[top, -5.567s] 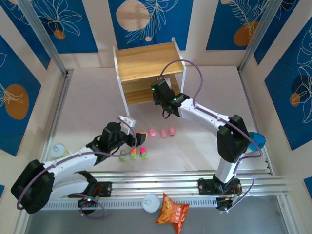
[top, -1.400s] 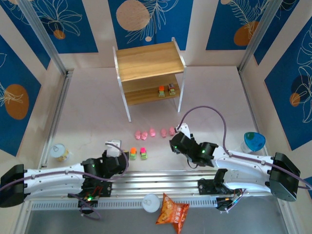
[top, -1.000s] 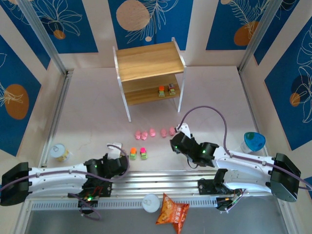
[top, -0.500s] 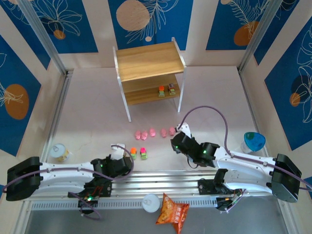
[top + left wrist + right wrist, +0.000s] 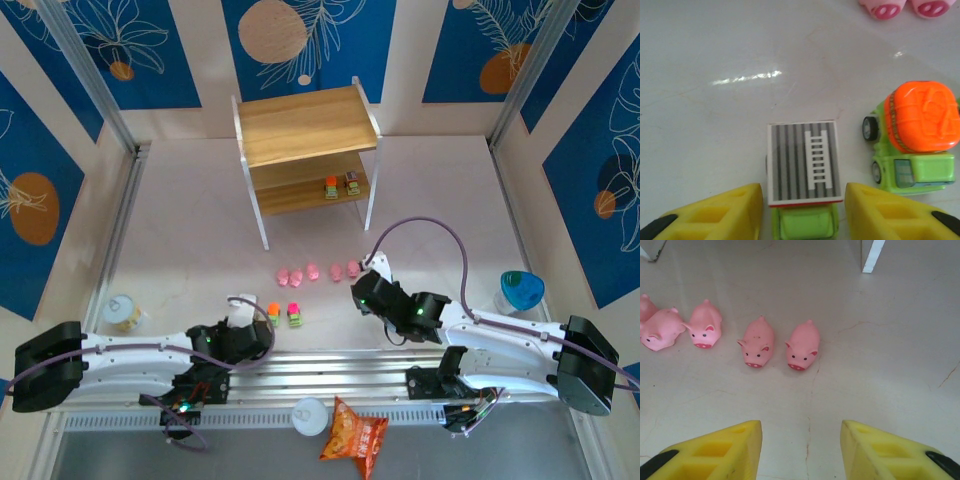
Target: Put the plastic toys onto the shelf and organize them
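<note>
The top external camera looks down from above and behind the arms over the whole bench (image 5: pixel 180 220), with the shelf (image 5: pixel 305 125) at the far side. Both wrist cameras sit low and close, facing toward the shelf. All three views share the pink pigs (image 5: pixel 757 342) in front of it.

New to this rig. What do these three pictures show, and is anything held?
The left arm and right arm are robot arms bolted at the table's near edge. One picture looks down from above; the other two come from wrist cameras, where the yellow wedges are that arm's jaws. The shelf has two toy trucks on its lower board. On the table lie pink pigs and more trucks. The left jaws straddle a ladder truck without gripping it; the right jaws stand open short of the pigs. Nothing is held.
</note>
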